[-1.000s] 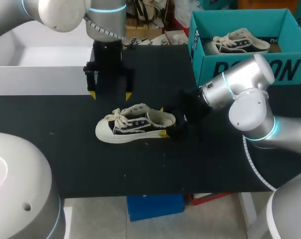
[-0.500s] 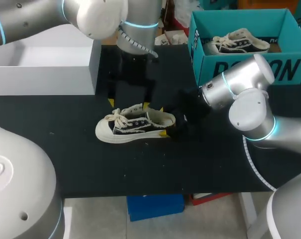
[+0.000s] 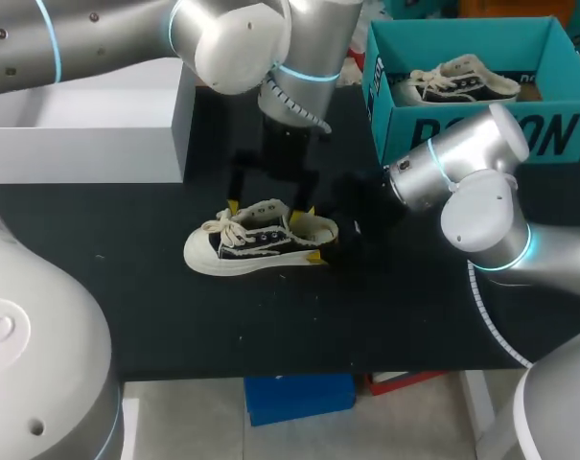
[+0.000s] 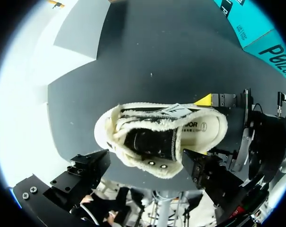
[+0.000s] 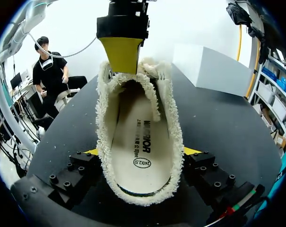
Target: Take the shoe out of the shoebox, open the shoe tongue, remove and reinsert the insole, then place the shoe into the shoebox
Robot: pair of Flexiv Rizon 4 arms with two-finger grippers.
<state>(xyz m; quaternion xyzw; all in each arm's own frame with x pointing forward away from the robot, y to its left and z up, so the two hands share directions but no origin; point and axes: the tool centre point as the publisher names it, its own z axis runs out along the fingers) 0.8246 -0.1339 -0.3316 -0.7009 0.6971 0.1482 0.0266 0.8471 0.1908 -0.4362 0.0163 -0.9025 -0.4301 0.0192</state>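
Note:
A black-and-cream sneaker (image 3: pixel 256 240) lies on the black table (image 3: pixel 155 307), toe to the left. My right gripper (image 3: pixel 313 233) is shut on its heel, one yellow tip on each side of the fuzzy collar (image 5: pixel 142 153). The white insole (image 5: pixel 138 151) shows inside the shoe. My left gripper (image 3: pixel 266 208) hangs open just above the laces and tongue, fingers straddling the shoe (image 4: pixel 145 172); one of its yellow fingertips (image 5: pixel 121 52) stands at the tongue. A second sneaker (image 3: pixel 457 81) lies in the teal shoebox (image 3: pixel 481 139).
A white box (image 3: pixel 88 134) stands at the back left of the table. The teal shoebox sits at the back right, close behind my right arm. Bare black table lies in front of the shoe.
My left arm has swung right and come down, from beside the white box to over the shoe's laces. The right gripper and the shoe have stayed put.

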